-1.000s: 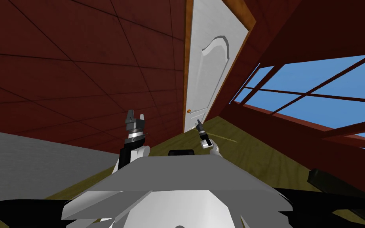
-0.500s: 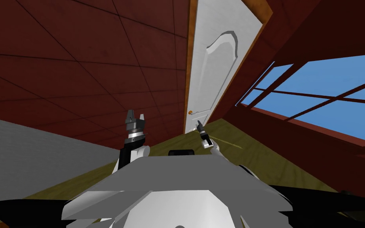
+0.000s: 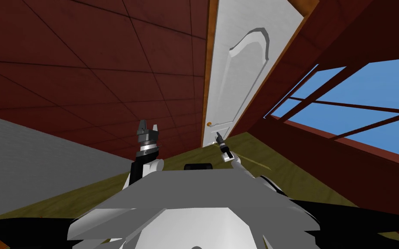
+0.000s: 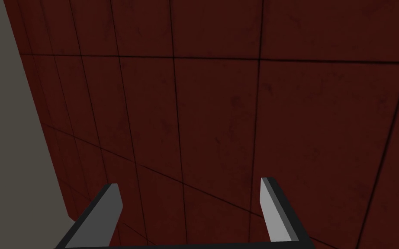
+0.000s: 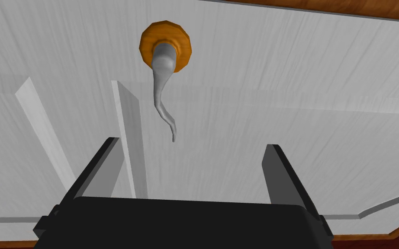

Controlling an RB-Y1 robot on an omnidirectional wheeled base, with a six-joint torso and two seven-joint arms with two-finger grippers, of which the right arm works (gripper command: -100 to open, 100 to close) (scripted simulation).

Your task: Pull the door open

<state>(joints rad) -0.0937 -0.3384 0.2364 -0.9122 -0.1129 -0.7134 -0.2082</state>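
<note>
Your right claw (image 5: 192,147) is gaping wide by the door lever (image 5: 159,88), whose tip is pointing toward that claw.

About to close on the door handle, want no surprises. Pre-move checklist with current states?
1. Right gripper open: ok.
2. Curved grey lever handle on orange round rosette in line with the finger gap: ok.
3. Fingers around the lever: not ok, it lies ahead of the tips.
4. White panelled door latched: cannot tell.
5. Left gripper open, away from the door, facing the dark red tiled wall: ok.
</note>
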